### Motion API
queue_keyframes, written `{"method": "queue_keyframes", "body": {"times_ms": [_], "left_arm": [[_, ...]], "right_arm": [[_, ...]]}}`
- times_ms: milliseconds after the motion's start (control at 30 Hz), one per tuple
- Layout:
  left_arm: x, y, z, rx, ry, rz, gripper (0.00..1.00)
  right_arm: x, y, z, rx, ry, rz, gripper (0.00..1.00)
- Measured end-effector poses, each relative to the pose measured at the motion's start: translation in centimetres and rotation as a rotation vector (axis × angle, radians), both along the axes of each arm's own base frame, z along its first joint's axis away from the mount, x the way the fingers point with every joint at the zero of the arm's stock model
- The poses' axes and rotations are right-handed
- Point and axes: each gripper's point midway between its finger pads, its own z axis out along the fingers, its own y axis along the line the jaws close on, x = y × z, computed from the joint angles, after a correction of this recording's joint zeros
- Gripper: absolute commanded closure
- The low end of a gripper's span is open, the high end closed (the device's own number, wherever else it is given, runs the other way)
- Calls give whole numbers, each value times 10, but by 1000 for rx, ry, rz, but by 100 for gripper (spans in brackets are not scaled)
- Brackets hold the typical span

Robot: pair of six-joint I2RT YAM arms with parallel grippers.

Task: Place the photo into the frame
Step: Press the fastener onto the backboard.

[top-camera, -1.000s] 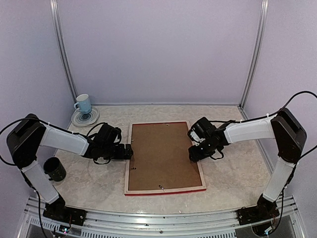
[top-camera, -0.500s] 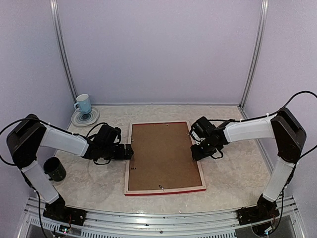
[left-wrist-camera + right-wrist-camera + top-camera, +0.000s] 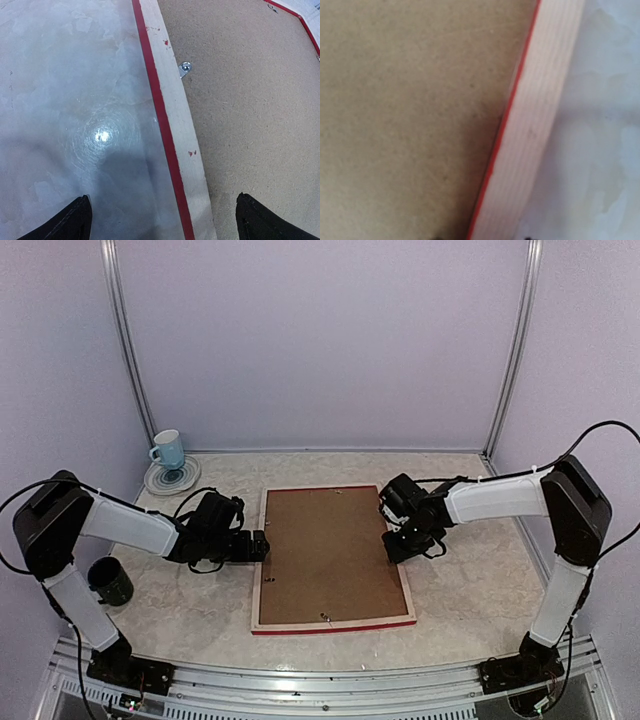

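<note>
**Face-down frame, a gripper at each long bar**

Item: frame (image 3: pixel 335 623), lying back-up on table (image 3: pixel 470 590). Pale wood bars uppermost, red at the outer edges, brown backing board (image 3: pixel 330 555) seated inside. Photo not in sight; impossible to tell whether under the board.

Step in hand, as judged: taking hold at the side bars ahead of opening the back.

Handling notes: keep each bar centred between the fingers. Come down square to the bar. Pinch wood only, clear of the board edge and the small metal tab (image 3: pixel 185 67). Raise both sides level to avoid tilting or sliding.

Tool, left gripper (image 3: pixel 258 546): spread to its widest, holding nothing. Fingers (image 3: pixel 70 222) set either side of the left bar (image 3: pixel 175 130), one over the table, one over the board. Contact with either not discernible.

Tool, right gripper (image 3: pixel 395 545): at the right bar (image 3: pixel 540 120). Only slivers of dark tip at the lower edge of the wrist view. Clamped on the wood or merely straddling it: cannot tell.
</note>
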Motion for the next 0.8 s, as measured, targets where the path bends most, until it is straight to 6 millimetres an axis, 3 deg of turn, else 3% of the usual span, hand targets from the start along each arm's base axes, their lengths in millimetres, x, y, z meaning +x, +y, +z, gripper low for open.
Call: {"method": "queue_keyframes", "body": {"times_ms": [300, 800], "left_arm": [[0, 0, 0, -6, -3, 3, 1], [-1, 1, 1, -13, -5, 8, 1]], "right_arm": [[4, 1, 0, -28, 11, -19, 64], [5, 4, -1, 18, 33, -112, 75]]}}
